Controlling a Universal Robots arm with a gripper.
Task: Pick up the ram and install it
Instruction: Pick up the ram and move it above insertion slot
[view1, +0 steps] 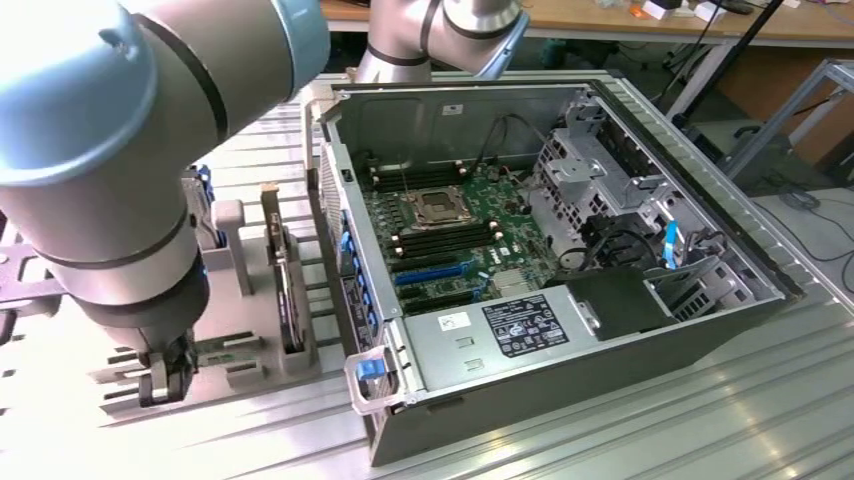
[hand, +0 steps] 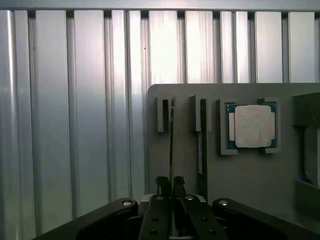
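In the wrist view the ram (hand: 171, 135) is held edge-on in my gripper, clear of its slot in the grey holder (hand: 245, 175), seen as a thin dark line. My gripper (hand: 170, 184) holds it about the middle of its length, with the two black fingers (hand: 162, 183) pressed against either side of the stick. A second, matching stick (hand: 202, 140) stands in the neighbouring slot. In the exterior view my gripper (view1: 162, 380) is low over the holder (view1: 254, 375) at the exterior view's left, beside the open computer case (view1: 534, 250).
A square silver-topped processor chip (hand: 251, 126) lies in a holder pocket beside the sticks. A dark expansion card (view1: 280, 265) stands upright in the holder. The motherboard (view1: 454, 240) with long memory slots lies inside the case. Ribbed metal table (hand: 75, 125) surrounds everything.
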